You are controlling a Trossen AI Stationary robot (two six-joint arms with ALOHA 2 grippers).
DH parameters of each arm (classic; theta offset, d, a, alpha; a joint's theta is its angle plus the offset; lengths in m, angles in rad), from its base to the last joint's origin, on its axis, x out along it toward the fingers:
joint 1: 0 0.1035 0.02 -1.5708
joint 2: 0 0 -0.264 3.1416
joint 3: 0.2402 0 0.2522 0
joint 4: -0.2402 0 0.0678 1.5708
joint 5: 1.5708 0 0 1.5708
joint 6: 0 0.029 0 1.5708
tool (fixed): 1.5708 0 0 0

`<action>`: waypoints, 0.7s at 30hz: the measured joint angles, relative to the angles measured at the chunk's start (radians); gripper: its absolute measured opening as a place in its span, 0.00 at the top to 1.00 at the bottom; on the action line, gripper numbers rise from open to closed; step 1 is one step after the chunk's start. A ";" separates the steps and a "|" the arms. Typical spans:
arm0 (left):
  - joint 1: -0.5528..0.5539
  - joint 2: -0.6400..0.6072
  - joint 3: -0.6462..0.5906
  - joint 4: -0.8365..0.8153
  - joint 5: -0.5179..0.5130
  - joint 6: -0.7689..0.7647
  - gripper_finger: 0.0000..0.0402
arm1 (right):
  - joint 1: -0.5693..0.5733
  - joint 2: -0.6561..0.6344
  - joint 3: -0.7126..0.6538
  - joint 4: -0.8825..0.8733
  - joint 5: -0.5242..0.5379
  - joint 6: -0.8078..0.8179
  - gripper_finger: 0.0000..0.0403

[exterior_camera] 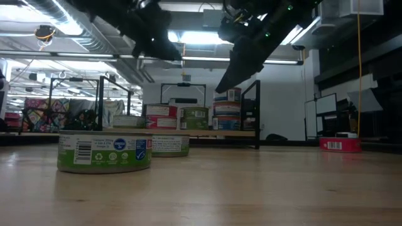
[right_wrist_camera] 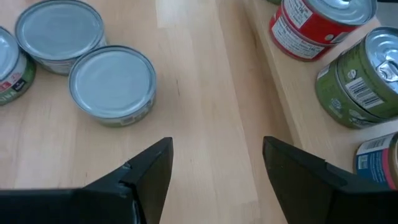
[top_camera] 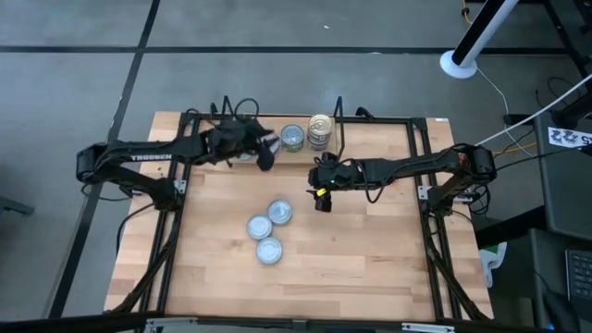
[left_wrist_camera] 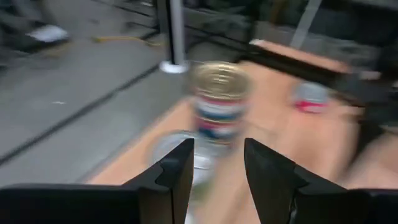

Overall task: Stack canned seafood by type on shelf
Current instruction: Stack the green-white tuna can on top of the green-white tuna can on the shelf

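Observation:
Three silver-lidded tins point(top_camera: 268, 229) lie flat on the wooden table, also seen in the right wrist view as tins point(right_wrist_camera: 112, 81). On the shelf point(right_wrist_camera: 305, 132) at the far edge stand a red tin point(right_wrist_camera: 314, 25), a green tin point(right_wrist_camera: 364, 74), a second green tin point(right_wrist_camera: 379, 162) and a stack topped by a gold lid point(left_wrist_camera: 219, 102). My left gripper point(top_camera: 265, 155) hovers open by the shelf's left part, the gold-lidded stack ahead of its fingers point(left_wrist_camera: 177, 174). My right gripper point(top_camera: 322, 200) hangs open above bare table, between the loose tins and the shelf.
Black frame rails point(top_camera: 166, 231) run along the table's left and right sides and its far edge. A red tin point(exterior_camera: 339, 145) lies apart at the far right. Bare wood stretches over the table's near half.

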State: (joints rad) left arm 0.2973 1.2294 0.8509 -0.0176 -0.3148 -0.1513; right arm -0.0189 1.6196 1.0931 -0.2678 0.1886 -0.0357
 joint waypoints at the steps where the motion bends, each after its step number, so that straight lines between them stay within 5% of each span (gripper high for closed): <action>1: -0.025 -0.003 0.000 -0.004 0.014 -0.022 0.66 | 0.000 0.000 0.000 0.000 -0.007 0.000 0.38; 10: -0.267 0.003 0.001 -0.041 0.061 -0.139 0.66 | 0.000 0.000 0.000 -0.006 -0.132 0.000 0.38; 21: -0.529 0.004 0.000 -0.123 0.061 -0.171 0.66 | 0.077 0.000 0.000 -0.005 -0.146 -0.126 0.38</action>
State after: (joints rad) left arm -0.2317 1.2331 0.8513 -0.1407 -0.2539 -0.3228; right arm 0.0581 1.6192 1.0931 -0.2726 0.0425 -0.1622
